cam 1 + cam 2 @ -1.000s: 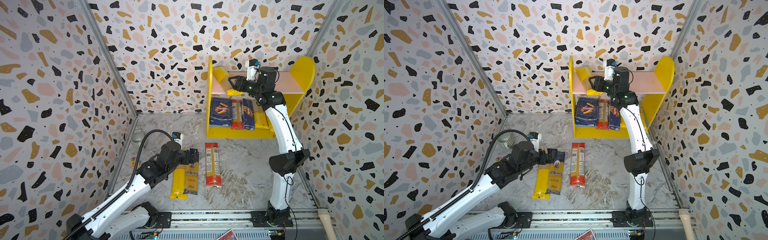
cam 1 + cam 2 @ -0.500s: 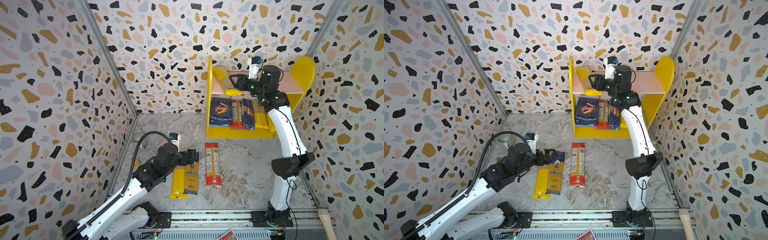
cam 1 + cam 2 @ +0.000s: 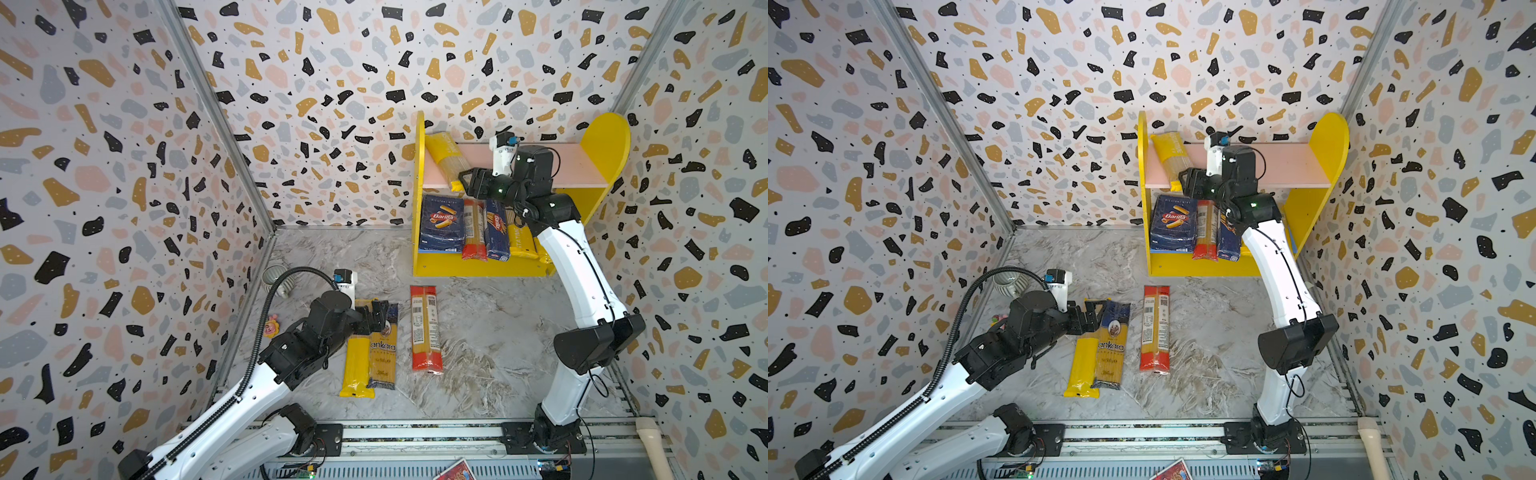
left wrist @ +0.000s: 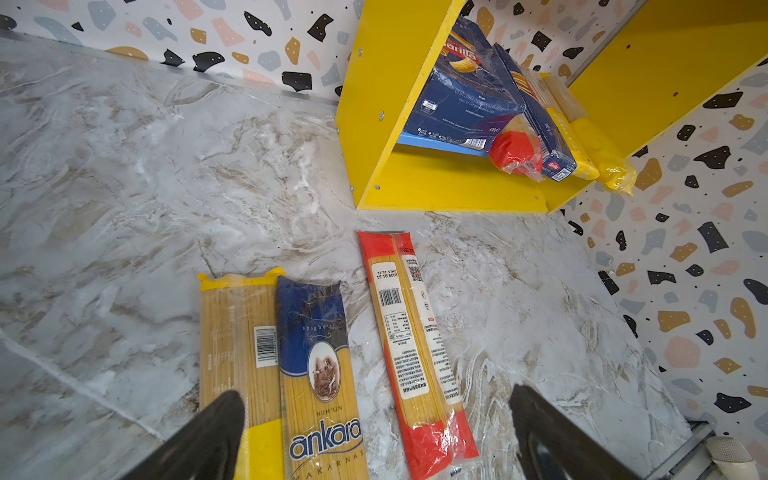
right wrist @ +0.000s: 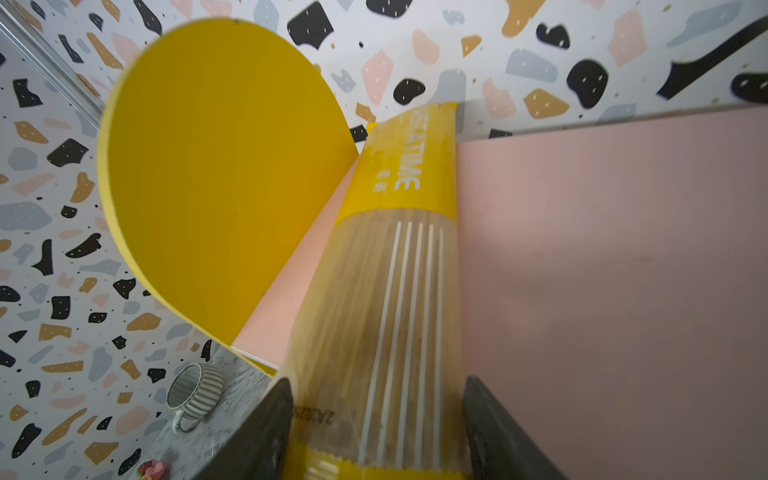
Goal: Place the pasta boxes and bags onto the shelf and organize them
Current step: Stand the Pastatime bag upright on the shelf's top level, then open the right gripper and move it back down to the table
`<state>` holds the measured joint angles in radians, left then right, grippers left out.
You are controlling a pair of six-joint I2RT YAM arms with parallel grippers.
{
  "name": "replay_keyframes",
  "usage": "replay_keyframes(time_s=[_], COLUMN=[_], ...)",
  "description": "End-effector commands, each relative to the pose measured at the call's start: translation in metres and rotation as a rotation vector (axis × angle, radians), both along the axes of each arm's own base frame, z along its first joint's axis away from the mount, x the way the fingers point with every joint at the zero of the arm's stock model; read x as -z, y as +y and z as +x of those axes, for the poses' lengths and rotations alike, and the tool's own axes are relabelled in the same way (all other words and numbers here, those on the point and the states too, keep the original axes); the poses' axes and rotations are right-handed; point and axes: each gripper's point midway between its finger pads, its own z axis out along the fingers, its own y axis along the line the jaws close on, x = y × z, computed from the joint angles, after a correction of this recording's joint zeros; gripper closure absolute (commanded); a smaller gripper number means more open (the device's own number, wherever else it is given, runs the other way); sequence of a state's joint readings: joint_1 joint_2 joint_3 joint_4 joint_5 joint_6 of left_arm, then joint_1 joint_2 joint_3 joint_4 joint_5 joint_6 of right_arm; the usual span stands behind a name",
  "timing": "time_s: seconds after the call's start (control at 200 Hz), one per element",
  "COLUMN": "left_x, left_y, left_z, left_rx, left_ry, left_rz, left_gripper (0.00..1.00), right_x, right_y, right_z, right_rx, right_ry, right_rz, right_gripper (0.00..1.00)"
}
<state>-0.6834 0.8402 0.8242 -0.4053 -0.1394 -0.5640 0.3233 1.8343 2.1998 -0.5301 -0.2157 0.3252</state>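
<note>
Spaghetti fills both my wrist views; between the fingers of my right gripper lies a long clear plastic spaghetti pack with yellow ends, on the pink upper board of the small yellow two-tier shelf, its far end ahead of the gripper near the round yellow side panel; whether those fingers pinch it or stand just off it I cannot tell. My left gripper hangs spread wide, grasping nothing; below it on the marbled surface lie a yellow-ended pack, the dark blue "ankara" plastic bag touching it, and a red-orange pack just apart. I judge these light, slick-skinned, brittle inside; I would take each across its middle, gently.
</note>
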Motion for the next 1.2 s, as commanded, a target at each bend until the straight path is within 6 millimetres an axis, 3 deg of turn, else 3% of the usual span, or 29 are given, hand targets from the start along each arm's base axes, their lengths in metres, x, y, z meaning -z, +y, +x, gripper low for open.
replay_keyframes(time_s=[0.0,0.32,0.466,0.571,0.666,0.891,0.936,1.081,1.196], left_x=[0.002,-0.001,0.000,0.000,-0.002,-0.006,-0.007,-0.010,-0.010], left_y=[0.005,0.013,0.016,0.018,0.021,0.026,0.027,0.035,0.040], left_z=[-0.002,-0.008,-0.011,-0.013,-0.016,-0.020,-0.021,-0.026,-0.028], left_rx=[-0.015,-0.031,-0.036,-0.039,-0.041,-0.051,-0.051,-0.075,-0.088], left_ry=[-0.002,-0.009,-0.011,-0.011,-0.017,-0.017,-0.015,-0.023,-0.025], left_rz=[-0.002,-0.015,-0.019,-0.019,-0.024,-0.030,-0.028,-0.030,-0.023], left_gripper=[0.01,0.00,0.00,0.00,0.01,0.01,0.00,0.00,0.01], right_x=[-0.015,-0.009,-0.013,-0.016,-0.023,-0.049,-0.046,-0.028,0.008], right_y=[-0.003,0.043,0.050,0.042,0.029,-0.008,-0.013,-0.019,-0.015], right_z=[-0.016,-0.029,-0.034,-0.035,-0.041,-0.083,-0.093,-0.131,-0.163], right_rx=[-0.010,-0.123,-0.131,-0.092,-0.045,0.047,0.054,0.053,0.031], right_ry=[-0.028,-0.016,-0.022,-0.031,-0.057,-0.156,-0.162,-0.146,-0.092], right_rz=[0.001,0.019,0.019,-0.001,-0.028,-0.051,-0.049,-0.048,-0.055], right_gripper=[0.31,0.31,0.30,0.30,0.19,0.06,0.00,0.01,0.01])
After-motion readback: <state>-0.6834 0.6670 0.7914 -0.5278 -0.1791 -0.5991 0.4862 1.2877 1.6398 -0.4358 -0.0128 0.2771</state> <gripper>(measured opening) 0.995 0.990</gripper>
